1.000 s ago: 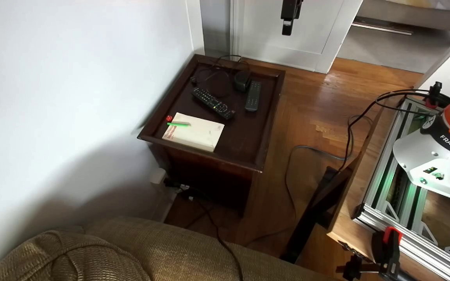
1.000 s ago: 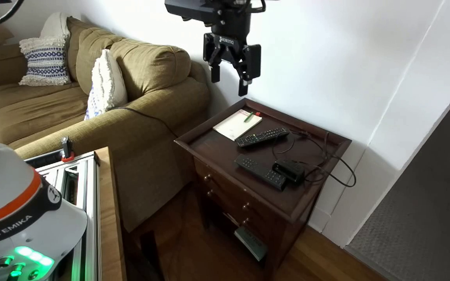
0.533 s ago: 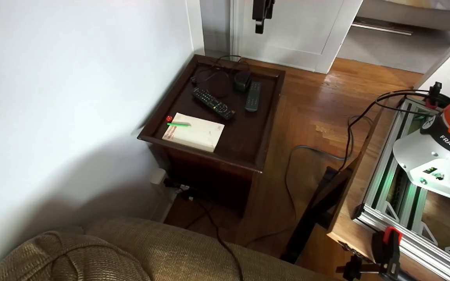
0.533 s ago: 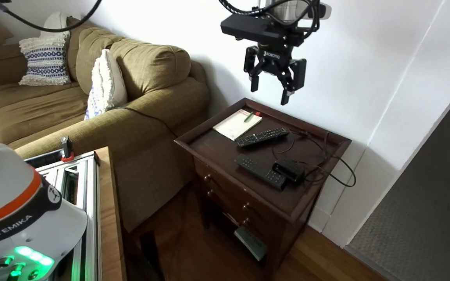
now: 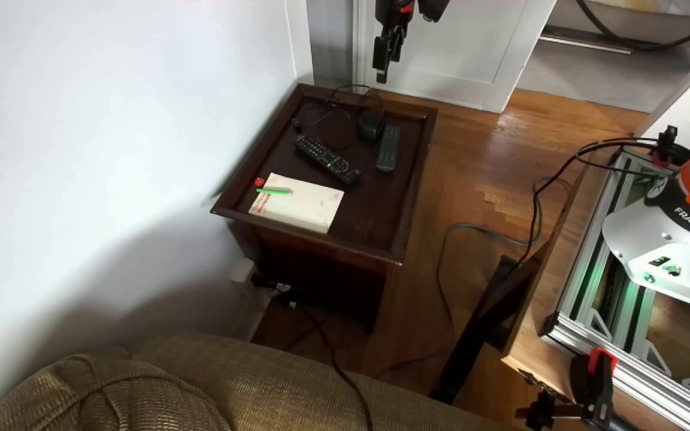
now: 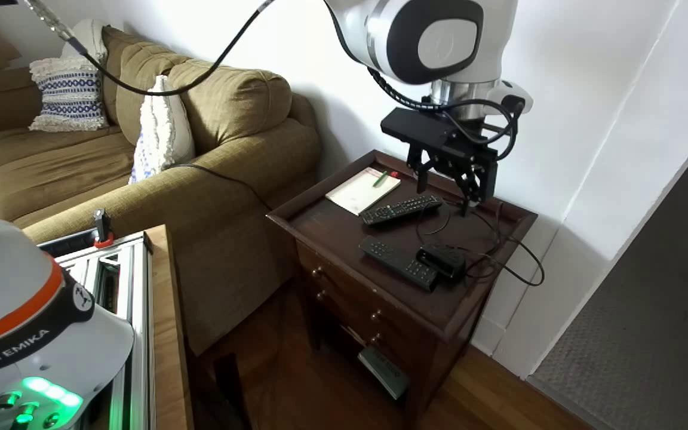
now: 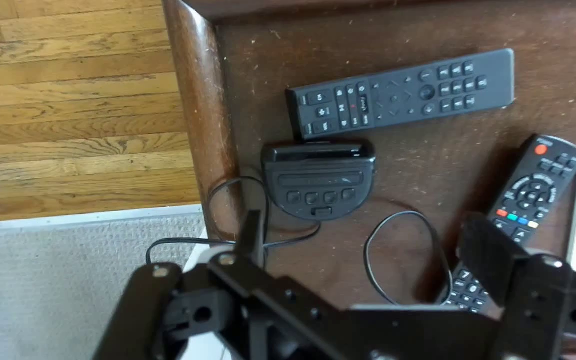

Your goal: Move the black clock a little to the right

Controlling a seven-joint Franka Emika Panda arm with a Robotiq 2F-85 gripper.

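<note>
The black clock (image 7: 319, 185), a stubby rounded block with a row of buttons, sits on the dark wooden side table (image 7: 418, 165) close to one rim. It also shows in both exterior views (image 5: 371, 124) (image 6: 442, 261). A long dark remote (image 7: 403, 92) lies right beside it, with little or no gap. My gripper (image 6: 443, 197) hangs above the table, over the cable side of the clock, apart from it. In the wrist view the gripper (image 7: 368, 235) is open with nothing between its fingers; the clock lies ahead of them, nearer the left finger (image 7: 254, 230).
A thin black cable (image 7: 393, 215) loops on the table near the clock. A second remote (image 7: 533, 190) lies under the right finger's side. A white booklet (image 5: 306, 203) with a green pen (image 5: 273, 191) and a small red object (image 5: 259, 181) lie farther off. A wall (image 6: 529, 119) stands behind the table.
My open gripper has moved right and down in an exterior view, coming from above the booklet side to lower over the table near the cables. The clock and remotes have not moved.
</note>
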